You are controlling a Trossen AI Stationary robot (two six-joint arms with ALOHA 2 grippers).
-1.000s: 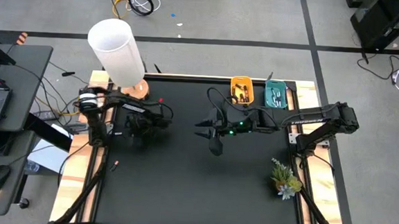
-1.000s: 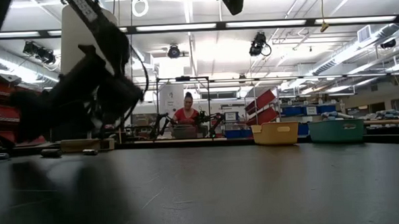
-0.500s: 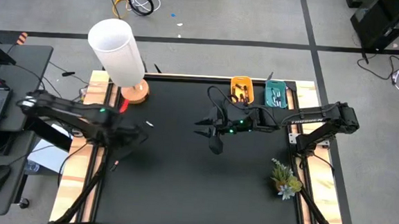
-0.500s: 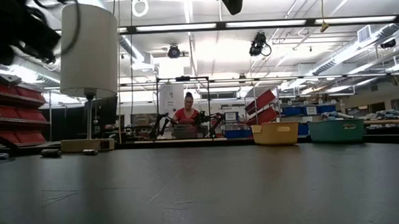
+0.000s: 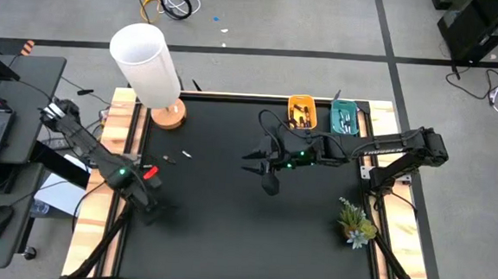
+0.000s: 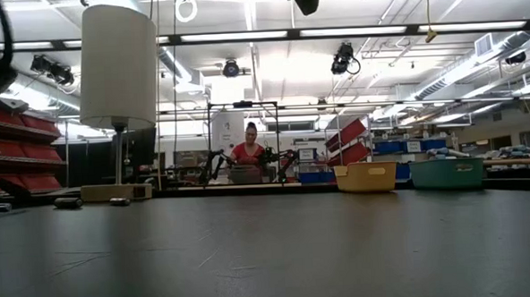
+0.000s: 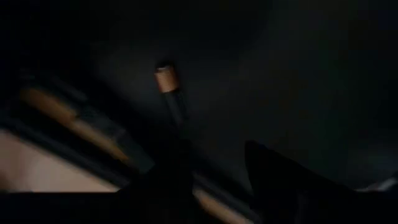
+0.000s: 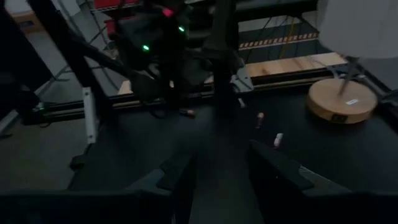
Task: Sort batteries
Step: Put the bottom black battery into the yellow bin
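High view: the left arm reaches down along the left edge of the black table (image 5: pixel 226 233), its gripper (image 5: pixel 151 213) low at the lower left of the mat. In the left wrist view its two dark fingers (image 7: pixel 273 180) stand apart with nothing between them, and a dark battery with a copper end (image 7: pixel 169 93) lies on the mat just ahead of them.

The right gripper (image 5: pixel 256 162) hangs over the middle of the table, a little right of center, pointing toward the left side. The right wrist view shows its fingers (image 8: pixel 273 171) parted and empty.

Loose batteries (image 5: pixel 175 156) lie on the mat at the upper left of the frame, below the wooden base of the white lamp (image 5: pixel 145 64); in the right wrist view they show as small pale and reddish cylinders (image 8: pixel 268 129) near that base. More batteries rest inside the yellow tray (image 5: pixel 302 100) and the teal tray (image 5: pixel 344 107), side by side at the table's top edge. A small plant (image 5: pixel 356 222) stands at the right edge.

Low view: a person (image 6: pixel 247 149) shows far behind the table.
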